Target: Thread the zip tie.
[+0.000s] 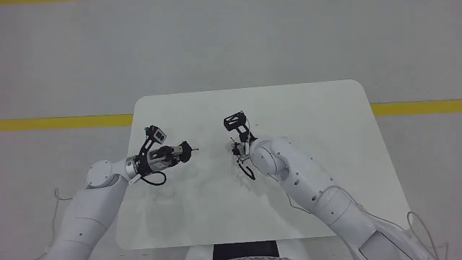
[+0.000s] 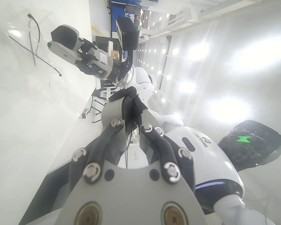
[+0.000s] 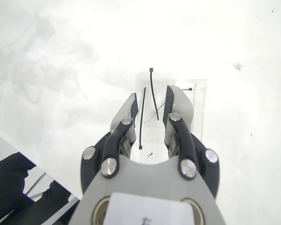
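Three black ties counted at a clear plate [image 3: 199, 108] on the white table [image 1: 325, 115]. Finds the straight zip tie [image 3: 142, 118] along one plate edge, the curved zip tie [image 3: 152, 90] on the plate with its head past the rim, the small zip tie [image 3: 186, 90] partly hidden behind a finger. Hangs the right gripper [image 3: 151, 94] just above them, fingers part open and grasping nothing, straight and curved ties showing between them from the wrist. Holds the left gripper [image 2: 125, 95] well apart from the plate, fingers pinched tight together. Shows a thin dark strand [image 2: 126, 151] in the gap behind those fingers, too slight to call a tie.
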Tool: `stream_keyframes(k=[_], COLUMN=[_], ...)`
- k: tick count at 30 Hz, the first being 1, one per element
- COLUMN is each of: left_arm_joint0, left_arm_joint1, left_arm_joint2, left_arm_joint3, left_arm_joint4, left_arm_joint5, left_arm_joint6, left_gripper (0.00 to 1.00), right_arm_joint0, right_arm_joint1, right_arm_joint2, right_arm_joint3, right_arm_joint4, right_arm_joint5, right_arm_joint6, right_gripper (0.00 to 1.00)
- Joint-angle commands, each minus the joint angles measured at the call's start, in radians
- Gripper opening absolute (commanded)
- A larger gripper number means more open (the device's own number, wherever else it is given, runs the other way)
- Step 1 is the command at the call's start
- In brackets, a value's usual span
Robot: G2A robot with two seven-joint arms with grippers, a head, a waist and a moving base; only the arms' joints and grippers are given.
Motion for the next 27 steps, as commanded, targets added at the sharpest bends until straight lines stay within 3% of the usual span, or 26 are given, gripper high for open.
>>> stream_keyframes(k=[1,27], left_arm_joint0=[0.000,0.000], left_arm_joint1=[0.000,0.000], left_arm_joint2=[0.000,0.000], left_arm_joint3=[0.000,0.000], left_arm_joint4=[0.000,0.000], left_arm_joint5=[0.000,0.000], left_arm_joint6=[0.000,0.000], left_gripper=[0.00,0.00], right_arm_joint0=[-0.002,0.020], right_arm_joint1=[0.000,-0.029], right_arm_joint2=[0.005,0.003], right_arm_joint3=[0.003,0.095], right_arm_joint4=[0.000,0.040], right_arm_joint5=[-0.003,-0.038], right_arm_joint6=[-0.002,-0.009], right_gripper=[0.22,0.17])
